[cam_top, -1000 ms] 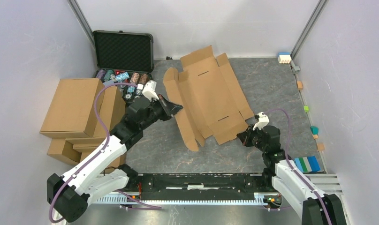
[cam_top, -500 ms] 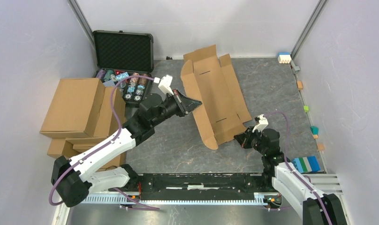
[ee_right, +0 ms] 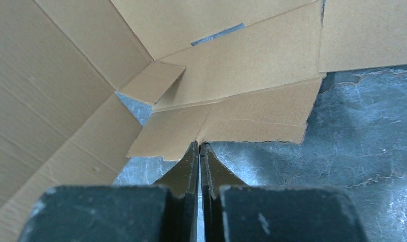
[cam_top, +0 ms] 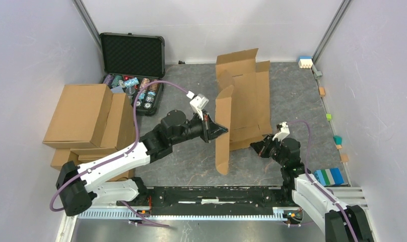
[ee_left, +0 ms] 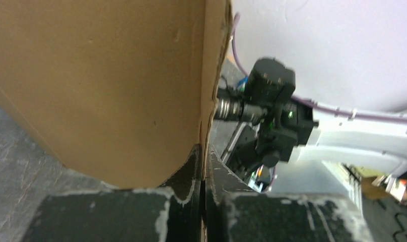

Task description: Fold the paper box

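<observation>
The paper box (cam_top: 252, 96) sits mid-way across the worktop (cam_top: 191, 159), light stiff corrugated that should hinge only at creases, so I'd grab edges. My left tool (cam_top: 223, 130) pinches the upright side panel's edge, and the right tool (cam_top: 255, 146) is closed, tips at the near flap. Far left, the open black case (cam_top: 132, 53) holds coloured chips (cam_top: 142, 92).

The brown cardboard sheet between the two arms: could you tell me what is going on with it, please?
Two robot arms are folding a brown die-cut corrugated cardboard sheet on the grey table. The left claw is shut on one long side panel, holding it upright. The right claw is shut at the sheet's near edge; whether it pinches it is unclear.
</observation>
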### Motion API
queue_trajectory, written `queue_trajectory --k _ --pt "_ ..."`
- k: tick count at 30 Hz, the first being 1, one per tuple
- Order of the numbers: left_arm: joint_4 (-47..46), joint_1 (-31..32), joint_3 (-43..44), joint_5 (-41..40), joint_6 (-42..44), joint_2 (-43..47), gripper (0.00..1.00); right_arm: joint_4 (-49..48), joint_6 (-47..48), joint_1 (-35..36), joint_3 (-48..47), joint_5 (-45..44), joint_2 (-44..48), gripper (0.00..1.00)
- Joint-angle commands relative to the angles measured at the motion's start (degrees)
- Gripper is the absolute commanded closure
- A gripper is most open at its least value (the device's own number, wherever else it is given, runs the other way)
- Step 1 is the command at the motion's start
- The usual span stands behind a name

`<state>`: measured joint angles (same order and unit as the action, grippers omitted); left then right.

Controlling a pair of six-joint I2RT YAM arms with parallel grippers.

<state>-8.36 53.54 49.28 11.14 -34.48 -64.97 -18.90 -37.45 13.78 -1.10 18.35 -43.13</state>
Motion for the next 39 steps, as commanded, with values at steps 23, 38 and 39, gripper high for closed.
queue_trajectory --k 23,38,39 --pt "19.44 10.43 -2.33 2.26 29.47 4.64 0.98 -15.46 -7.74 7.28 3.48 -0.84 -3.52 0.91" --pt "14.33 10.51 -13.25 -7.85 29.67 10.1 0.98 1.38 8.65 15.35 -5.9 -5.87 -4.35 0.52" --pt "14.44 10.52 -13.38 -8.05 29.88 10.38 0.98 5.62 10.25 15.31 -8.13 -7.34 -2.86 0.48"
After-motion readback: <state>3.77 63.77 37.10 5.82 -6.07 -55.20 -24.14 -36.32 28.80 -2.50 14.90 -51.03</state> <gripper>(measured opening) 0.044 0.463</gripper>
